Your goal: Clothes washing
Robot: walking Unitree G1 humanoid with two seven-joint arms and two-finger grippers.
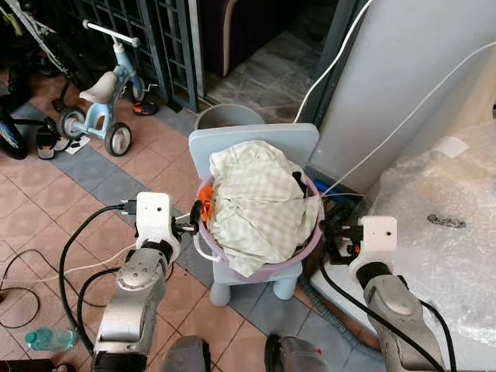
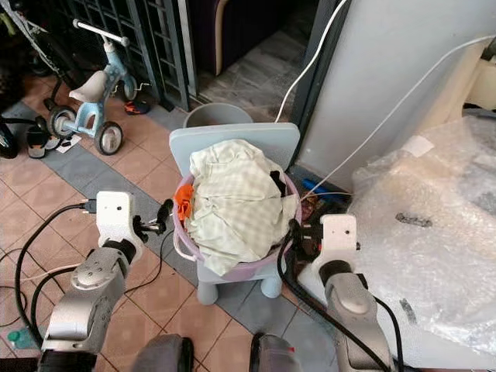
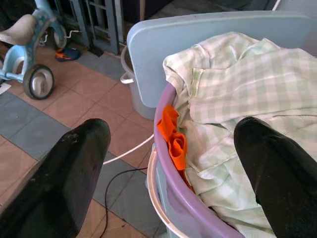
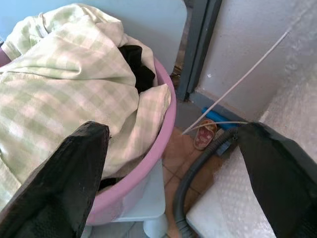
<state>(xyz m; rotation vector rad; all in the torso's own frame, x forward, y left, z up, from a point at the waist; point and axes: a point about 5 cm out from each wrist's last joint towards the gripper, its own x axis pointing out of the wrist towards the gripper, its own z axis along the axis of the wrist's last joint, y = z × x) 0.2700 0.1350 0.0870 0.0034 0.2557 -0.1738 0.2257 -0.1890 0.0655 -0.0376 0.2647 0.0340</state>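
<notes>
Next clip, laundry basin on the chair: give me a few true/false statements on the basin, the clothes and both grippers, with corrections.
1. The purple basin sits on a pale blue chair. True.
2. The left gripper is shut on the orange cloth. False: it is open beside the basin's rim.
3. A checked garment tops the pile. True.
4. The right gripper holds the hose. False: it is open and holds nothing.
5. A tricycle stands on the tiled floor. True.

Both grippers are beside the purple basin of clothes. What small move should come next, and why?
Probably both should close inward on the rim of the round purple plastic basin. The left gripper and the right gripper stand open at opposite sides, each just outside the rim, and the checked pale green cloth is heaped inside on the small light blue chair.
</notes>
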